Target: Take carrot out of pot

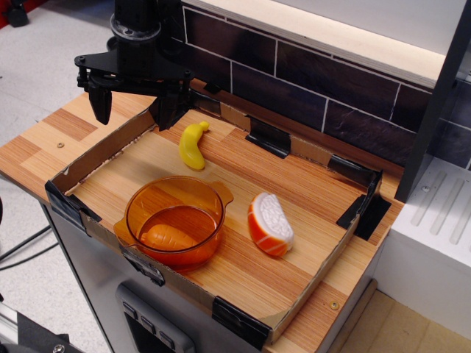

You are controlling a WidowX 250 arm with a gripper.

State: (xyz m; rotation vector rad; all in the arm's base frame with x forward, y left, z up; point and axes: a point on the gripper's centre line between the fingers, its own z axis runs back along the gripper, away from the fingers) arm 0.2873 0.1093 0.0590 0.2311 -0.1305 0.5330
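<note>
The translucent orange pot [174,219] stands at the front left of the wooden tray, its tab handles showing at the left and upper right. The small orange carrot [168,237] lies inside it on the bottom, toward the near side. My gripper [135,107] hangs at the back left corner of the tray, well above and behind the pot, with its two black fingers spread apart and nothing between them.
A yellow toy banana [193,145] lies behind the pot. An orange-and-white wedge slice [270,223] lies right of the pot. A low cardboard wall [103,153] with black tape corners rims the tray. A dark tiled wall [331,88] runs behind.
</note>
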